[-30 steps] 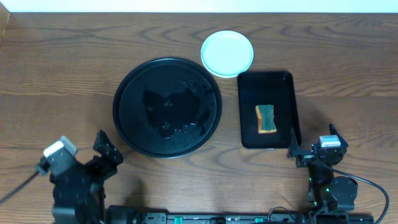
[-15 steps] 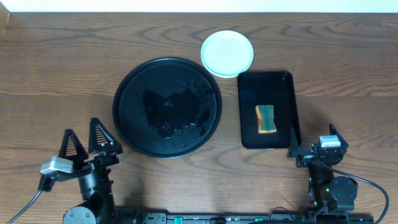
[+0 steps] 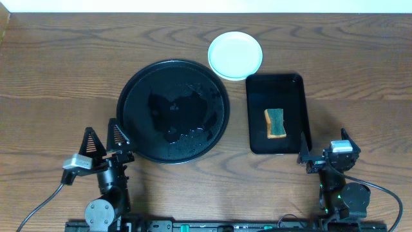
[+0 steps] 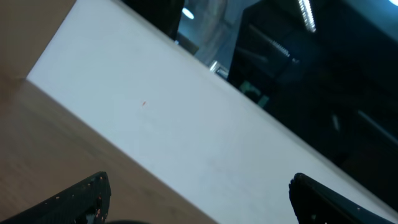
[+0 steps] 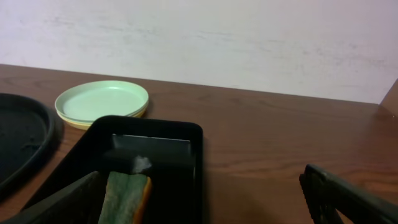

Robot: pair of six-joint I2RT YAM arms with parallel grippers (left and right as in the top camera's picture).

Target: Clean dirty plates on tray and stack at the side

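The plates [image 3: 235, 55] lie in one stack on the table behind the black round tray [image 3: 129, 96]; a mint-green plate is on top and a pale yellow rim shows under it in the right wrist view [image 5: 102, 102]. The round tray holds no plates, only wet patches; its edge shows in the right wrist view [image 5: 18, 143]. My left gripper [image 3: 103, 143] is open and empty at the table's front left, just off the tray's near rim. My right gripper [image 3: 325, 148] is open and empty at the front right.
A smaller black rectangular tray [image 3: 296, 90] right of the round tray holds a green and yellow sponge [image 3: 275, 123], also in the right wrist view [image 5: 126, 196]. A white wall runs along the table's far edge [image 4: 155, 124].
The left arm has swung up and right at the front left, its open fingers now pointing toward the far wall, tipped slightly up. The right arm, plates and sponge have not moved.
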